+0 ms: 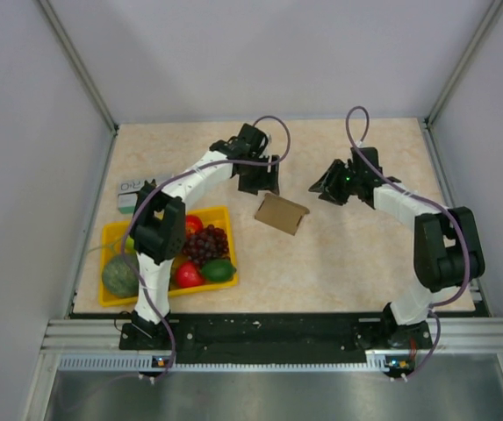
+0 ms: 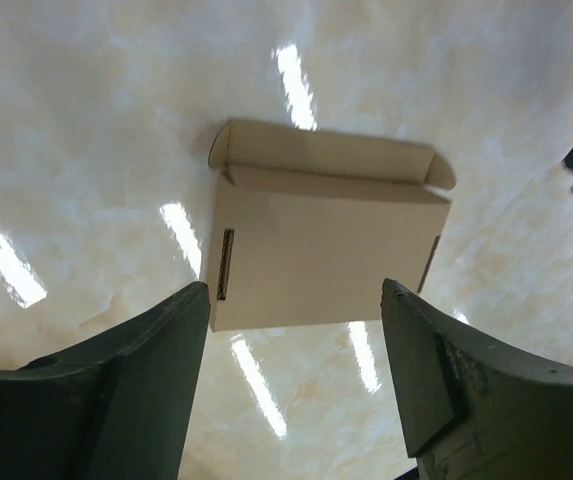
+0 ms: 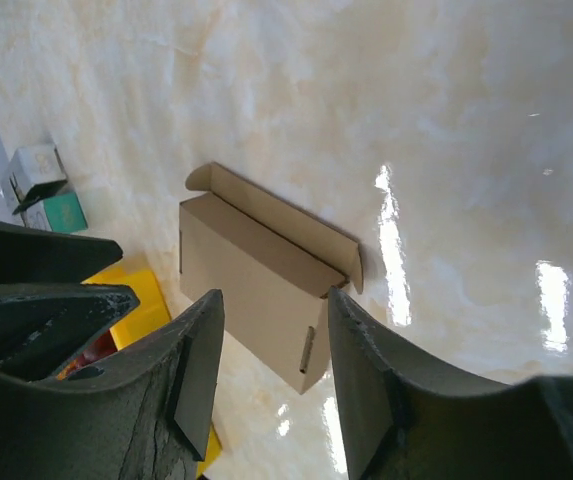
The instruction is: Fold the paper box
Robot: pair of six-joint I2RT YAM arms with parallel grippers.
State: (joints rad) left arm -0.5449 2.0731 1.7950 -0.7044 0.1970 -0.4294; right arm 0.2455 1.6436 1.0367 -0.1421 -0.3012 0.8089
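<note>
One brown box [image 1: 282, 213] from above, lying mid-desk [image 1: 348, 254] between left pincer [image 1: 260, 180] and right pincer [image 1: 326, 189], touching neither; yellow tray [image 1: 111, 235] off to the left. From left wrist: pincer spread wide, empty, above box [image 2: 326, 250], top flap [image 2: 331, 150] open. From right wrist: pincer parted, less wide, empty, above box [image 3: 256, 280].

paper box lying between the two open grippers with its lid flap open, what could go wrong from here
1. The paper box lies loose on the glossy table, held by neither the left gripper nor the right gripper, so pushing the lid flap might slide it instead of folding it.
2. Both grippers sit close around one small box and could bump each other.
3. A hard pinch could crush its thin walls.
</note>
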